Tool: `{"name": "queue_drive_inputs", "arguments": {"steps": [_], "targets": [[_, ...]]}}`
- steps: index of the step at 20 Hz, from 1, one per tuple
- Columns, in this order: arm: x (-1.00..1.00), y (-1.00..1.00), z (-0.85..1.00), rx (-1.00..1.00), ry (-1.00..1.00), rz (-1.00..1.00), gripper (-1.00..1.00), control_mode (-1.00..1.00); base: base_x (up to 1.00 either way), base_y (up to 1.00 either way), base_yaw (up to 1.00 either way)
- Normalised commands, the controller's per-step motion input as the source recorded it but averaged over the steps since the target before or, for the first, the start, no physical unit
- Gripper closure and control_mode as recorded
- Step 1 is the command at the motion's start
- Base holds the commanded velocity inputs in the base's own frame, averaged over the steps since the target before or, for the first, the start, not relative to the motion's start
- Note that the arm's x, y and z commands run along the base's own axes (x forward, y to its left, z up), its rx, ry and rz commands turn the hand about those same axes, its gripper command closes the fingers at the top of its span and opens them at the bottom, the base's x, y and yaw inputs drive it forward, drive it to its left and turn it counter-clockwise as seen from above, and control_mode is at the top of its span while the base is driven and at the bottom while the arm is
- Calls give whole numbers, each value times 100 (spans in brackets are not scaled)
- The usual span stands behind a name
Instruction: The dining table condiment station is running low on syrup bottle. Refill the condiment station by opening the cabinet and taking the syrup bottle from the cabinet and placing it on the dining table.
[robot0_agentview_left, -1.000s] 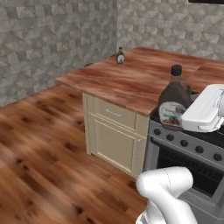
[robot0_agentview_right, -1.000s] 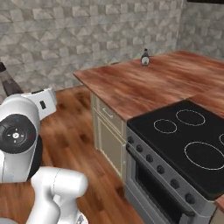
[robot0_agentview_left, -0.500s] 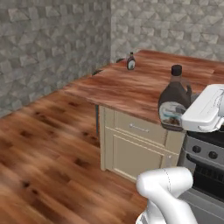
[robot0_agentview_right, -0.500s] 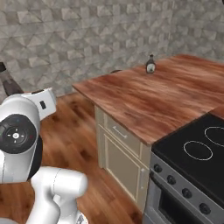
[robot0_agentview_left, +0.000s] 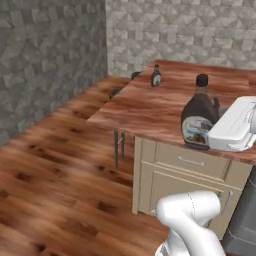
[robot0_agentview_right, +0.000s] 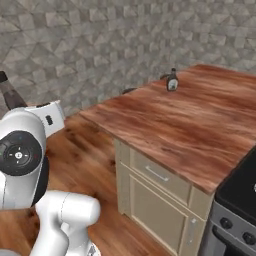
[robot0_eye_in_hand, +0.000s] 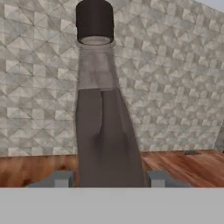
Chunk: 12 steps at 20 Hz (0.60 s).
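The syrup bottle (robot0_agentview_left: 199, 119), a dark-brown jug with a black cap and a pale label, hangs in the air over the near end of the dining table (robot0_agentview_left: 150, 107). My gripper (robot0_agentview_left: 214, 136) is shut on its belly from the right. In the hand view the syrup bottle (robot0_eye_in_hand: 104, 127) rises between my two fingertips (robot0_eye_in_hand: 61, 179), with its cap at the top. The dining table (robot0_agentview_right: 190, 125) has a glossy reddish-brown top. The wall cabinet is out of view.
A small dark bottle (robot0_agentview_left: 156, 76) stands at the table's far side. Black stool seats (robot0_agentview_left: 116, 92) show past its left edge. A beige drawer unit (robot0_agentview_left: 190, 175) sits under the top, with the stove (robot0_agentview_right: 237, 205) at the right. Wood floor (robot0_agentview_left: 55, 165) stretches left to stone walls.
The whole picture has shifted, so the camera has moved with the base. The stove has slid off to the right and the table's end is now central. The bottle stays held.
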Motion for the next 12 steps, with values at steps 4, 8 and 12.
{"name": "queue_drive_inputs", "arguments": {"steps": [4, 8, 12], "targets": [[0, 0, 0, 0, 0, 0, 100, 100, 100, 100, -32], [0, 0, 0, 0, 0, 0, 100, 100, 100, 100, -33], [0, 0, 0, 0, 0, 0, 100, 100, 100, 100, -33]]}}
